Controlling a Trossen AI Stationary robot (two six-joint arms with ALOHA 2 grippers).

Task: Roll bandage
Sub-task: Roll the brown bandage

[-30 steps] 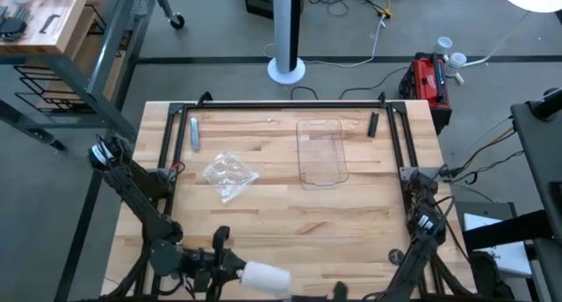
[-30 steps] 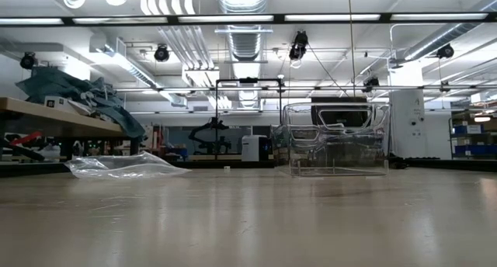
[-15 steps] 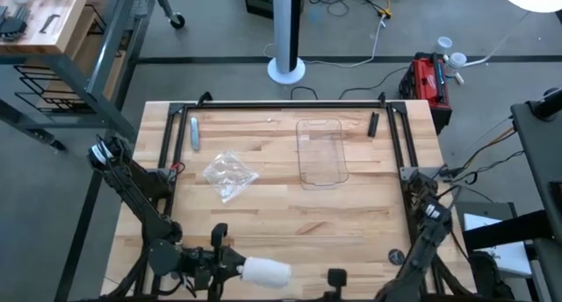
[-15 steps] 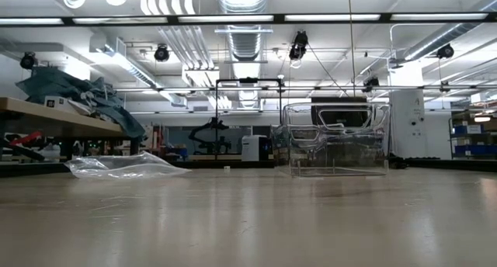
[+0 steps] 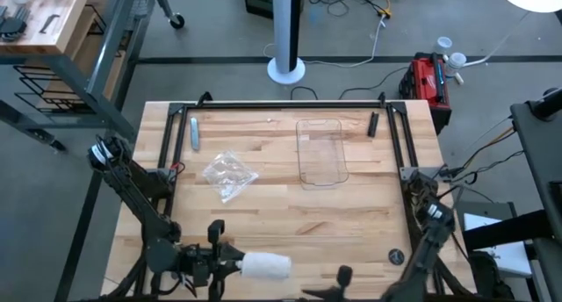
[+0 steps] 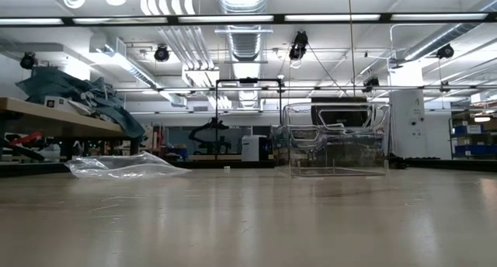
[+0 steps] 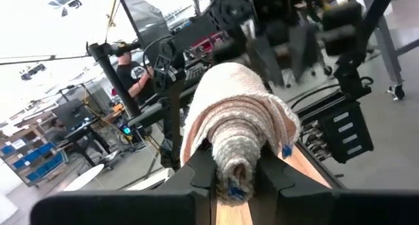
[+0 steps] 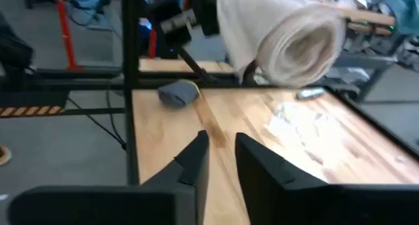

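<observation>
The bandage is a whitish roll held out over the table's near edge, left of centre. In the left wrist view the bandage shows end-on between my fingers. My left gripper is shut on it. My right gripper stands open a short way to the right of the roll, near the front edge, with nothing between its fingers. The right wrist view shows the roll well above the tabletop. My left gripper pinches the roll's near end between its two fingers. The fingers come level from the table's left and lie along the roll. The roll sticks out past them toward the table's right, level and lifted clear of the table.
A clear plastic tray stands at the far middle, and a crumpled clear wrapper lies left of it. A small grey object lies at the far left, a black one at the far right. Bare wood lies between these and my grippers.
My left gripper has carried the roll a little toward the table's far edge, still level. My right gripper has come farther into view along the near edge.
</observation>
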